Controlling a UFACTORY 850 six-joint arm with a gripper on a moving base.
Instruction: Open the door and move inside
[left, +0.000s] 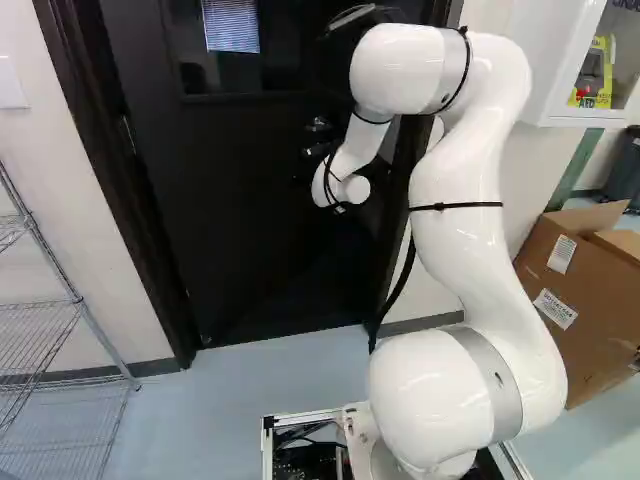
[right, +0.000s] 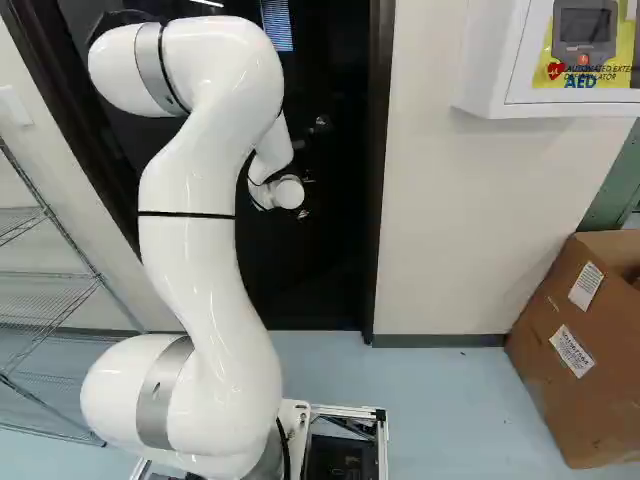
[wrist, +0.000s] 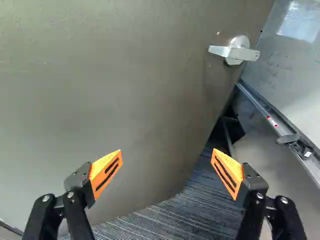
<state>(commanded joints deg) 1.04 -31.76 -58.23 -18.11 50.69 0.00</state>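
Door (wrist: 125, 90) perhaps ajar, jaws apart

Glossy white, rounded arm (left: 455, 250) with silver-grey bands (left: 492, 380), thin black straps (left: 455, 207), black cable (left: 400, 283)

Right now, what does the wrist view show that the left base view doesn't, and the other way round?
Only the wrist view: the gripper's open fingers and dark striped flooring.

Only the left base view: my white arm, a wire shelf, a cardboard box and a white wall cabinet.

Both: a door, presumably the same one; its lever handle is plain only in the wrist view.
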